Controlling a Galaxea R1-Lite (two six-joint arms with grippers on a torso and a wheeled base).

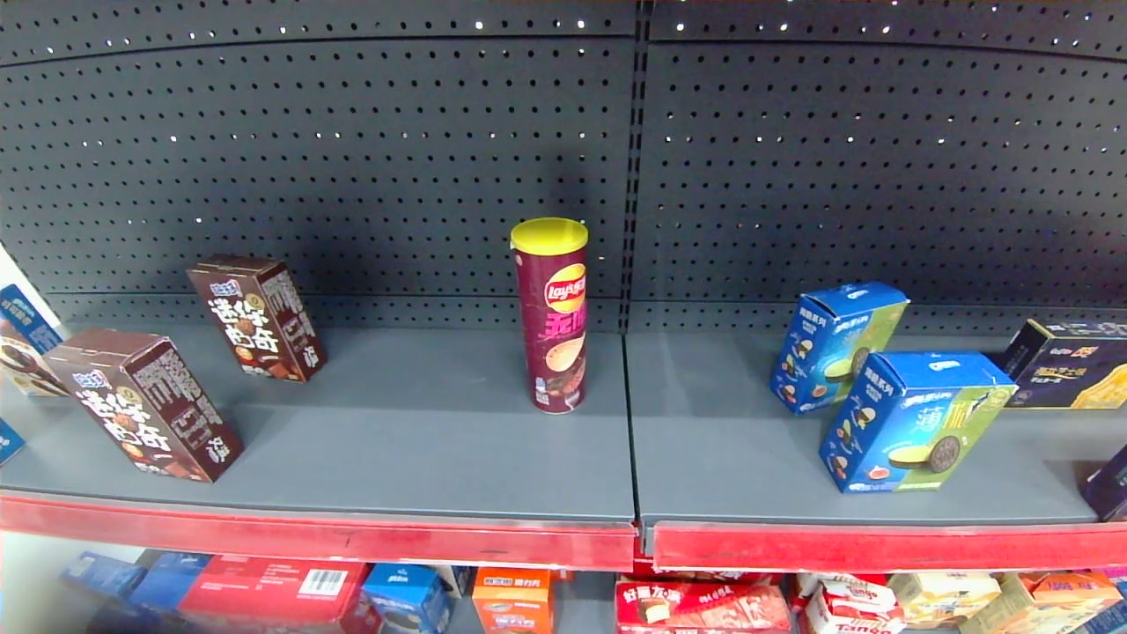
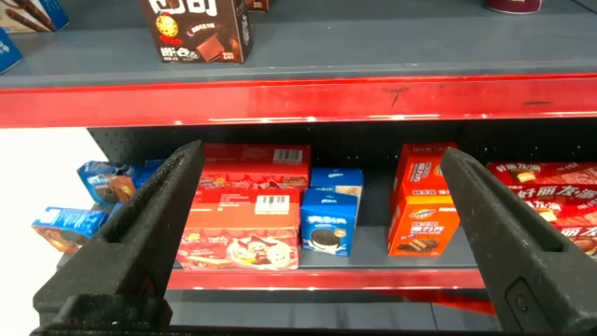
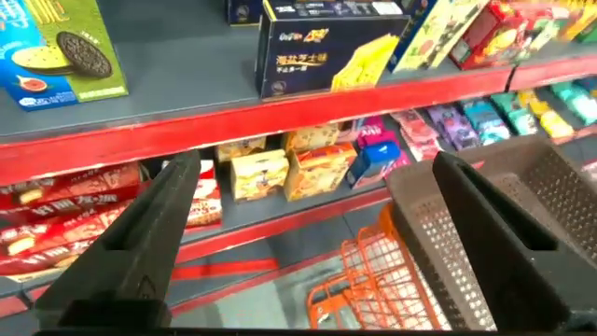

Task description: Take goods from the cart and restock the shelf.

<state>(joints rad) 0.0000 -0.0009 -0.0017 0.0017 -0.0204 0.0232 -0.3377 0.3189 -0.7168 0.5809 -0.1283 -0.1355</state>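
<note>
Since nothing is held — left gripper (image 2: 319,163): fingers spread wide, empty.
Right gripper (image 3: 315,166): fingers wide, empty, cart (image 3: 366,280) beneath.
Chip canister (image 1: 553,317), head-view centre: judged light, stiff, smooth — grip mid-body.

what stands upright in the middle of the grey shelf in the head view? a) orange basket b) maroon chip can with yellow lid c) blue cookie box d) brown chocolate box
b: the maroon chip can, yellow lid on top, stands upright at the middle of the shelf, with the brown boxes off to its left and the blue boxes to its right.
</note>
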